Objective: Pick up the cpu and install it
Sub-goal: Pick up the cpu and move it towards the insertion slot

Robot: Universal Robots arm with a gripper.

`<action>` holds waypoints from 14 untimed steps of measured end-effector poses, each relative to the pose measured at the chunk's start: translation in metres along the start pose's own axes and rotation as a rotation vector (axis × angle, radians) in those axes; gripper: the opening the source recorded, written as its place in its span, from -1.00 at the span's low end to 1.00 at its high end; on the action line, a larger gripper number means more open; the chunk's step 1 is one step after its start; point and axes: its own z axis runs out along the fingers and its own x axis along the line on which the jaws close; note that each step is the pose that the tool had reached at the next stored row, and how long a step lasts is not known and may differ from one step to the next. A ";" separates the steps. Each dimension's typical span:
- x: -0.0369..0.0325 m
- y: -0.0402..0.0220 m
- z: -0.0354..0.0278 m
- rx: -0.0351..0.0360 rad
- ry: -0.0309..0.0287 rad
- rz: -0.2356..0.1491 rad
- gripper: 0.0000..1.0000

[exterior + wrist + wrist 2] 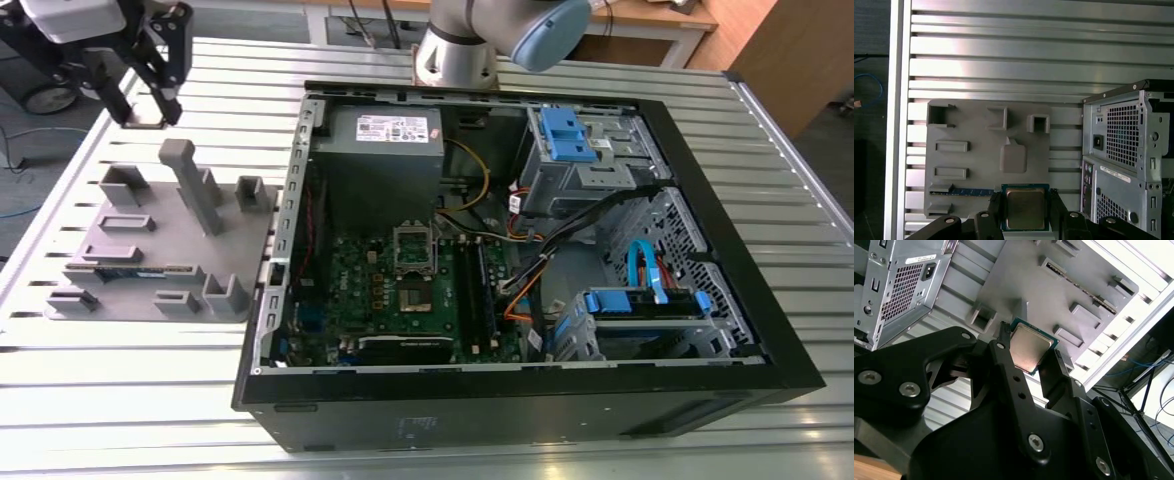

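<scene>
Hanging at the exterior view's far left, the gripper (147, 108) is clamped on the cpu (1029, 347), pressing two opposite edges and holding it clear above the grey fixture tray (134, 250). The pick-up looks done. To the right lies the open computer case (534, 400). Its motherboard (360, 290) has not yet received the chip, so installing remains.
</scene>
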 end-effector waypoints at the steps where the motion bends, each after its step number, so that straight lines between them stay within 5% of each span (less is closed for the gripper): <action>1: -0.0014 0.0000 0.0000 0.0000 0.0000 0.000 -0.06; 14: -0.0195 -0.0002 0.0007 0.0000 0.0000 0.000 -0.06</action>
